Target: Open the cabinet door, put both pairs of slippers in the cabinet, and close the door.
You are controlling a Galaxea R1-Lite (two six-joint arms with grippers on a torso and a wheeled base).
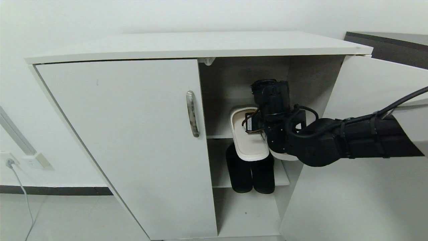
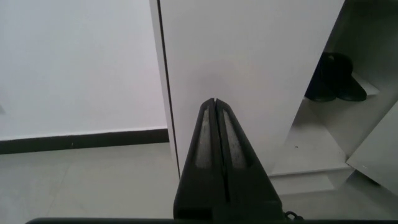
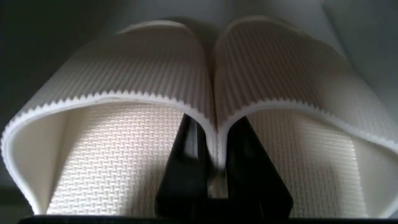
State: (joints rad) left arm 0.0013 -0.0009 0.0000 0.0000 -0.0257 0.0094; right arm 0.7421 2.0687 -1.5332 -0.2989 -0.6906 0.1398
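The white cabinet [image 1: 200,43] has its right door [image 1: 367,97] swung open and its left door [image 1: 127,134] closed. My right gripper [image 3: 214,134] is inside at the upper shelf [image 1: 217,136], shut on the white slippers [image 3: 124,155], pinching their touching inner straps together. The white slippers [image 1: 249,140] stick out over the shelf's front edge. A black pair of slippers [image 1: 250,174] rests on the shelf below, also seen as black slippers [image 2: 336,78]. My left gripper [image 2: 214,109] is shut on nothing, low in front of the closed left door [image 2: 249,62].
A metal handle [image 1: 192,113] sits on the closed door's right edge. The bottom compartment [image 1: 244,214] holds nothing. A wall socket with a cable [image 1: 10,164] is at the far left, above pale floor [image 2: 93,180].
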